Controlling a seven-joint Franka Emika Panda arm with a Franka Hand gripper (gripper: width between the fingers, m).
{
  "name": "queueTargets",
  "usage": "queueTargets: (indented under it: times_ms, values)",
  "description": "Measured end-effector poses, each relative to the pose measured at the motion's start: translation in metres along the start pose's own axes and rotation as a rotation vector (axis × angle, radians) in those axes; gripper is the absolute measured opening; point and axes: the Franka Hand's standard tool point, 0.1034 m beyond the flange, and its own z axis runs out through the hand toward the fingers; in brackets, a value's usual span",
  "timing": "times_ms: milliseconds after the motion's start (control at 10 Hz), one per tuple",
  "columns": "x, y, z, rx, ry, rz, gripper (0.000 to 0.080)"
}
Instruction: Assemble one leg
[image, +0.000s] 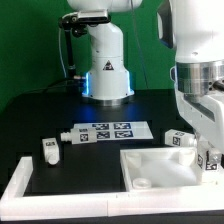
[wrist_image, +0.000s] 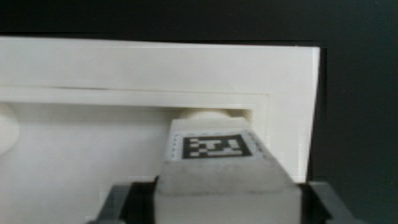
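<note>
My gripper (image: 212, 158) is at the exterior view's right, over the right corner of the large square white panel (image: 160, 165). In the wrist view the gripper (wrist_image: 221, 205) is shut on a leg (wrist_image: 217, 150), a stubby white peg with a black-and-white tag facing the camera. The leg's far end sits at the panel's (wrist_image: 125, 90) inner corner, against its raised rim. Other legs lie on the table: one (image: 50, 148) at the left, one (image: 66, 136) beside it, and one (image: 178, 139) behind the panel.
The marker board (image: 108, 130) lies flat behind the panel. A white raised frame (image: 20, 180) borders the table's front and left. The robot's white base (image: 105, 70) stands at the back.
</note>
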Motion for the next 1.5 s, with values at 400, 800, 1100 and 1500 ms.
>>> queueTargets:
  times_ms: [400, 800, 1100, 1500]
  values:
    - [0.009, 0.003, 0.002, -0.029, -0.025, -0.582, 0.0630]
    - [0.008, 0.003, 0.002, -0.037, -0.021, -0.933, 0.0649]
    - [-0.008, 0.005, 0.003, -0.064, -0.038, -1.342, 0.0649]
    - [-0.007, 0.005, 0.003, -0.065, -0.031, -1.180, 0.0365]
